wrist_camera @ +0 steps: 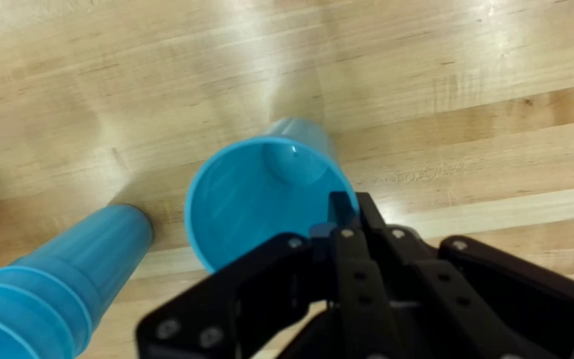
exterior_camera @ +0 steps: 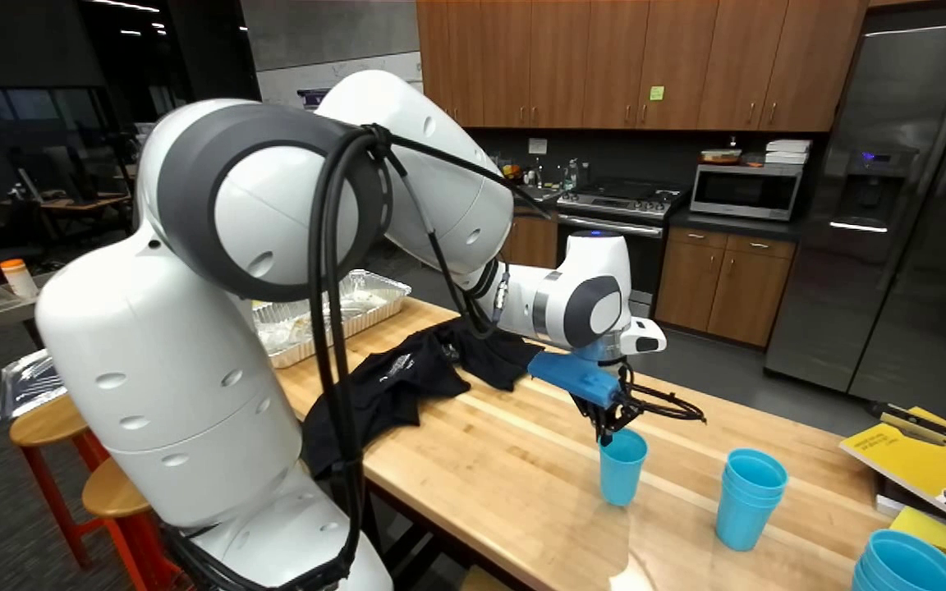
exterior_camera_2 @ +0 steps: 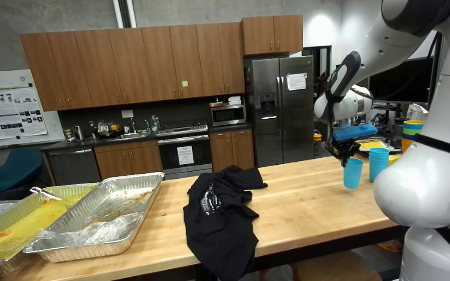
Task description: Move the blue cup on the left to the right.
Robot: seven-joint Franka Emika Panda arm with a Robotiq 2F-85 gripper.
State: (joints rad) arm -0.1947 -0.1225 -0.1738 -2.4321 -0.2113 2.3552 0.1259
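Note:
The blue cup [exterior_camera: 622, 474] is a plain light-blue tumbler, and it also shows in an exterior view [exterior_camera_2: 352, 175] and in the wrist view [wrist_camera: 252, 199]. My gripper [exterior_camera: 607, 437] is shut on its rim, with one finger inside the cup and one outside; this shows in the wrist view [wrist_camera: 351, 207]. The gripper also shows in an exterior view [exterior_camera_2: 343, 162]. The cup's mouth faces up. Whether its base touches the table is hard to tell. A stack of similar nested blue cups [exterior_camera: 749, 505] stands apart from it, also seen in the wrist view [wrist_camera: 82, 264].
More blue cups [exterior_camera: 900, 566] stand at the near corner of the wooden table [exterior_camera: 506, 468]. Yellow books [exterior_camera: 908, 460] lie at the far end. A black shirt [exterior_camera_2: 225, 210] and foil trays [exterior_camera_2: 104, 218] lie toward the opposite end.

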